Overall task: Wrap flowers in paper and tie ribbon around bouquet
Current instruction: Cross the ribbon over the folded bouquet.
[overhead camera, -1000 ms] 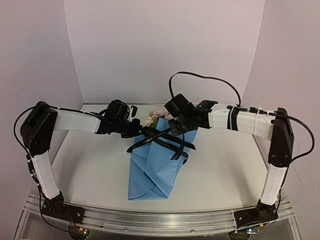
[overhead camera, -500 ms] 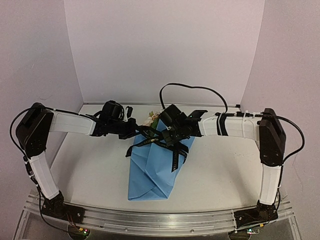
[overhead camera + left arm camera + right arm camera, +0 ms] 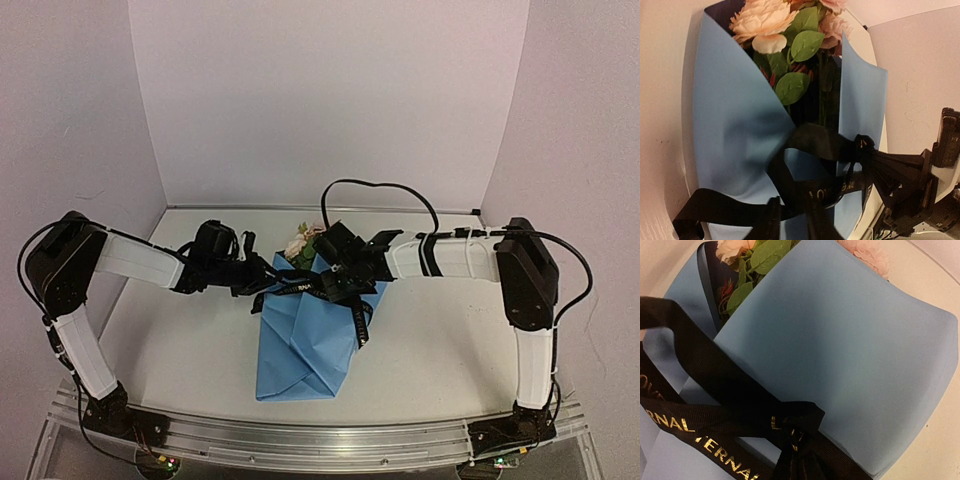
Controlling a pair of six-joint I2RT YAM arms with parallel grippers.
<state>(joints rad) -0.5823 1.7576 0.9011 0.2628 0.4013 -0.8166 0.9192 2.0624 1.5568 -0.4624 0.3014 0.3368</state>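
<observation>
Fingers [image 3: 774, 222] of the left gripper [image 3: 258, 287] have just parted slightly around the ribbon [image 3: 705, 427] while the right gripper [image 3: 338, 283] opposite stays pinched on it, so the knot [image 3: 795, 432] looks cinched.

Bright, soft, even light casts faint shadows; both wrist views bend at the edges, with the near ribbon [image 3: 715, 405] blurred.

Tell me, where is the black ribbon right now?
In the top view, the black ribbon lies across the upper part of the light blue paper in the middle of the picture, just on the near side of the flowers.
</observation>
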